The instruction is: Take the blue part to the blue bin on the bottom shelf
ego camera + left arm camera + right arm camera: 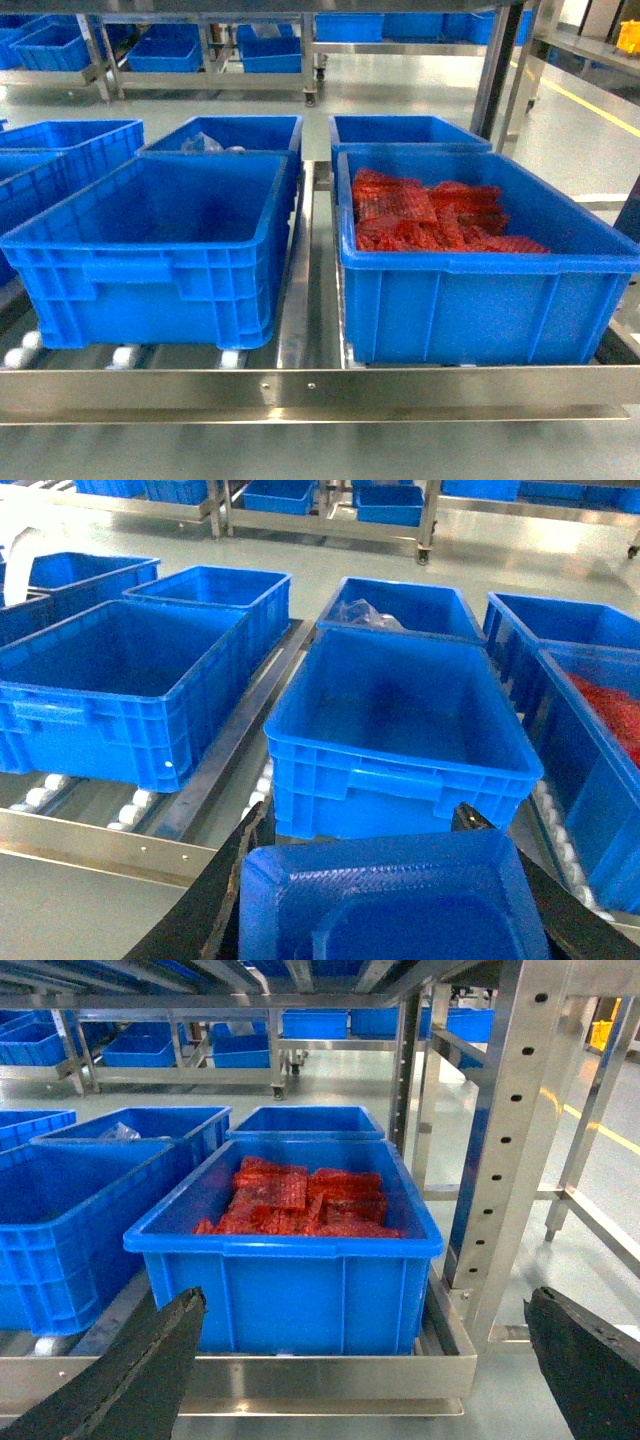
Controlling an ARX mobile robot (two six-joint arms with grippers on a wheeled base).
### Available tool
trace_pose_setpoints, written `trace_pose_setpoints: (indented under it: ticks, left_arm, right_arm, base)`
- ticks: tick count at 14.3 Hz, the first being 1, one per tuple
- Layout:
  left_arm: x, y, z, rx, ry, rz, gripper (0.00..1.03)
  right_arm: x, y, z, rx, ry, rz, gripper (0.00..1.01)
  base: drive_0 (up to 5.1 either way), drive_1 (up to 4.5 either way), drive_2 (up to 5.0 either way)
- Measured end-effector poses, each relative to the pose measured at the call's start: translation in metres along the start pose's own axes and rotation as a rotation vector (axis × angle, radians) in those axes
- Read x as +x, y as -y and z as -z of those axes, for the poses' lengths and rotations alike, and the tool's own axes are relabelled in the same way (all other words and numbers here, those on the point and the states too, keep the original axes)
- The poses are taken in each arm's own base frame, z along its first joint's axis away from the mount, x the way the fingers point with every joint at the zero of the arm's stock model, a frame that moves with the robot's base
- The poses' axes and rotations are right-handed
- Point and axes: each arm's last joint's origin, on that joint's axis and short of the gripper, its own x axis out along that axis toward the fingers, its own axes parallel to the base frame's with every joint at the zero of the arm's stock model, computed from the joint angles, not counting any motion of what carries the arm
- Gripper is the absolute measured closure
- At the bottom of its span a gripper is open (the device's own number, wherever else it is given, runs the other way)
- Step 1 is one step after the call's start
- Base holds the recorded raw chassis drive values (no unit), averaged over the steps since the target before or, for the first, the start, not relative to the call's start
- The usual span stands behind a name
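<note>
Blue part (395,905) sits in my left pincer (385,880), fingers clamped on its two side edges, held just short of the bottom shelf (300,385) front rail. It looks like a moulded plastic tray: probably light, stiff, smooth-walled, so I judge slip is the main risk; the edge grip seems right. Target is the empty blue bin (400,730) directly ahead. The neighbouring bin of red parts (300,1200) is not mine. Right pincer (360,1360) spread wide, holding nothing.

Blue part (395,900) held in left hand (380,880), empty blue bin (400,720) on bottom shelf (300,385)
</note>
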Motion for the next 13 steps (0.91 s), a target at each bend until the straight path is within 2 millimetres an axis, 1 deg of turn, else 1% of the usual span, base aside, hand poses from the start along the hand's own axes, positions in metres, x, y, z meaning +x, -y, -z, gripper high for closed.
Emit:
trace_pose_setpoints:
  ticks: [13]
  left_arm:
    - [0.0000,0.0000,0.0003,0.000,-0.001,0.000,0.59]
  right_arm:
    - [0.0000,0.0000,0.0001,0.000,-0.001,0.000,0.03]
  base:
    - [0.0,0.00,0.0]
